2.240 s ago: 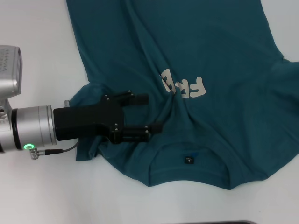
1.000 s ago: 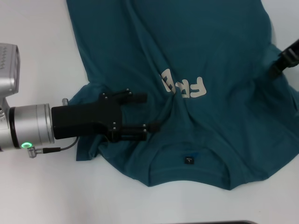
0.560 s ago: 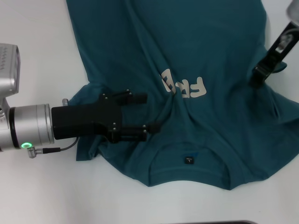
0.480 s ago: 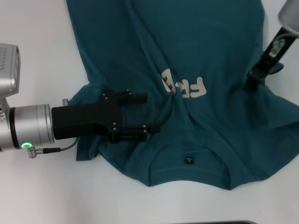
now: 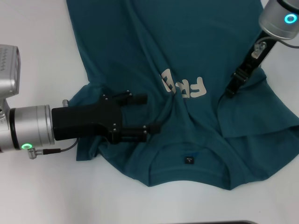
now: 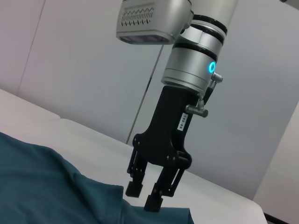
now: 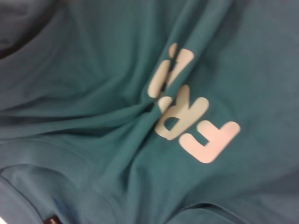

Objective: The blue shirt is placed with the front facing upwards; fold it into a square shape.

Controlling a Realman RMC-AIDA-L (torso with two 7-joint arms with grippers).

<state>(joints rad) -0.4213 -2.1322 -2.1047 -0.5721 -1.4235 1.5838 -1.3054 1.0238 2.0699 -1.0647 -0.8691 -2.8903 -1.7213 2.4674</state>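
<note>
Right tool (image 5: 232,88) farther over blue shirt (image 5: 201,46)

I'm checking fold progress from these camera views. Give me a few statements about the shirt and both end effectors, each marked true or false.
1. The blue shirt lies with its cream lettering facing up. True.
2. The right end effector is parked off the shirt on the bare table. False: it is over the shirt's right side, where the sleeve is folded inward.
3. The left end effector is open over the shirt's left shoulder area. True.
4. The collar points away from the robot. False: it lies at the near edge.
5. The shirt is already a neat square. False: it is mostly spread out and wrinkled.
</note>
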